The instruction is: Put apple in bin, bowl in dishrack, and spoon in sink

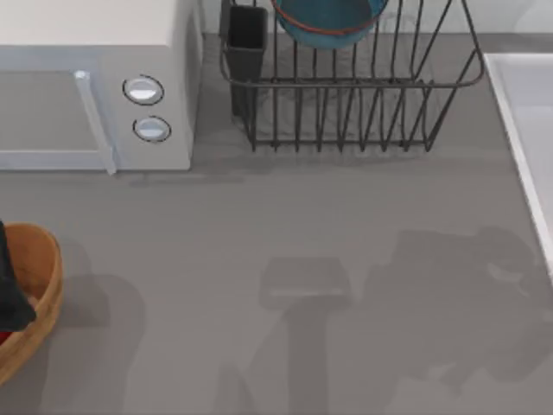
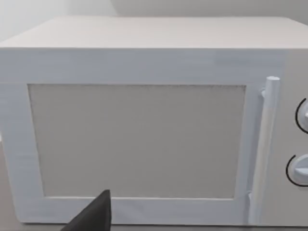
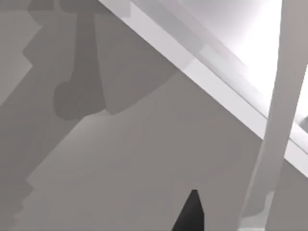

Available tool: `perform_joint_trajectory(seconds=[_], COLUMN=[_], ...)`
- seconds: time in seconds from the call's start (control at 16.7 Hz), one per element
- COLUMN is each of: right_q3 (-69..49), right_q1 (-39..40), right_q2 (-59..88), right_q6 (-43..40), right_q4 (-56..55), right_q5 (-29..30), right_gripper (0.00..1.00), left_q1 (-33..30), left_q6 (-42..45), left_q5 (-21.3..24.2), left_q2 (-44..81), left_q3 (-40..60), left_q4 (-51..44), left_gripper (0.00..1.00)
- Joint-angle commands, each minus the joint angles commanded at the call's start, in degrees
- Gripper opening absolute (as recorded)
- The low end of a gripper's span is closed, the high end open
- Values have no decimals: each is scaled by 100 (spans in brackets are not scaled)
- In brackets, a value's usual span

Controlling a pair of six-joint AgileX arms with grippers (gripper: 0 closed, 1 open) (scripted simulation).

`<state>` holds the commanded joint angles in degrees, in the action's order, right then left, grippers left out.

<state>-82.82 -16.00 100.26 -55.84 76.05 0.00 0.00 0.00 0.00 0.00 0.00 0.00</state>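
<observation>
A plain grey table (image 1: 259, 233) fills the top view, with a white microwave (image 1: 95, 86) at about ten o'clock. At twelve o'clock the bowl (image 1: 328, 22) already sits inside the dishrack (image 1: 346, 95), so that part looks done. At eight o'clock the bin (image 1: 34, 294) shows part of its rim; a dark piece of my left arm hangs over it, and a sliver of red at the edge below is probably the apple (image 1: 5, 337) — whether it rests in the bin or is gripped I cannot tell. The sink (image 1: 527, 130) runs along three o'clock.

The left wrist view faces the microwave door, a dark fingertip (image 2: 94, 216) at the edge; grip state unclear.

The right wrist view looks at the table and the sink's rim, with a pale slim bar crossing it — possibly the spoon (image 3: 274, 125), so that step seems unfinished. One dark fingertip (image 3: 190, 214) shows; clenched or released, I cannot tell.
</observation>
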Motion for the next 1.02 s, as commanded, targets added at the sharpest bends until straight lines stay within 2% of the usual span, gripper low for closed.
perform_joint_trajectory(seconds=[0.36, 0.6, 0.78, 1.02], right_q3=[-3690, -5660, -6589, -6986], right_q1=[310, 509, 623, 680], right_q2=[2666, 4059, 4747, 5040], right_q6=[344, 625, 796, 885], right_q4=[901, 1291, 1436, 1486], right_q5=[-24, -36, -38, -37], right_gripper=[0, 0, 0, 0], left_q1=[0, 0, 0, 0], left_q6=[0, 0, 0, 0], left_q5=[0, 0, 0, 0], left_q2=[0, 0, 0, 0], left_q3=[0, 0, 0, 0], left_q4=[0, 0, 0, 0], left_gripper=[100, 100, 100, 100])
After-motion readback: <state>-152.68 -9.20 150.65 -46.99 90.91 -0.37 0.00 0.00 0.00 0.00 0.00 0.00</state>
